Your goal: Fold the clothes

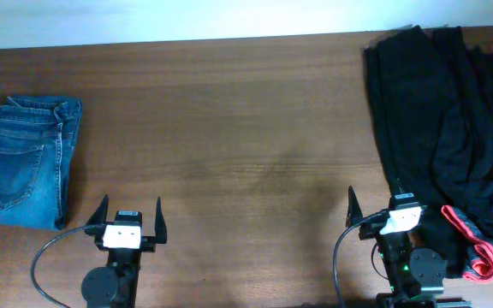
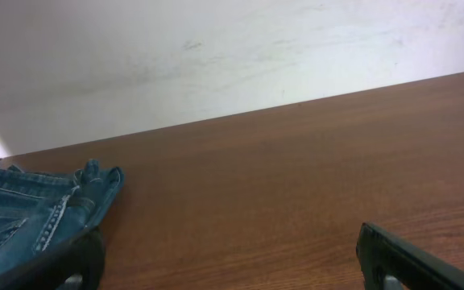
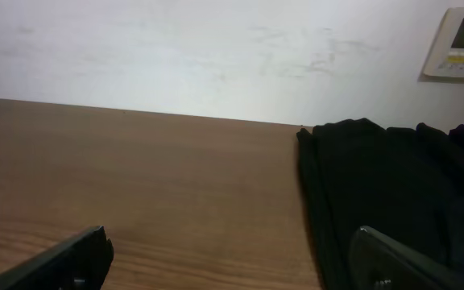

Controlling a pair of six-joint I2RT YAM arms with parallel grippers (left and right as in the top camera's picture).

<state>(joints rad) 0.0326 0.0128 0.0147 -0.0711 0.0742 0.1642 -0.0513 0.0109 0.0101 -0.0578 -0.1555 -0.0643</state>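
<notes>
Clothes (image 1: 439, 128): lying heaped in black along the table's (image 1: 229, 128) right edge, red-orange lining (image 1: 479, 246) showing toward its near right corner.
Left end effector (image 1: 131, 214): hovering released, empty, at the table's near edge.
Right end effector (image 1: 377, 205): hovering released, empty, at the table's near right.
Jeans (image 1: 24, 162): lying folded at the table's left edge.

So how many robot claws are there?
2. The left gripper is at the near edge of the table, open, right of the blue jeans. The right gripper is at the near edge too, open, beside the black clothes. None seem hidden.
</notes>
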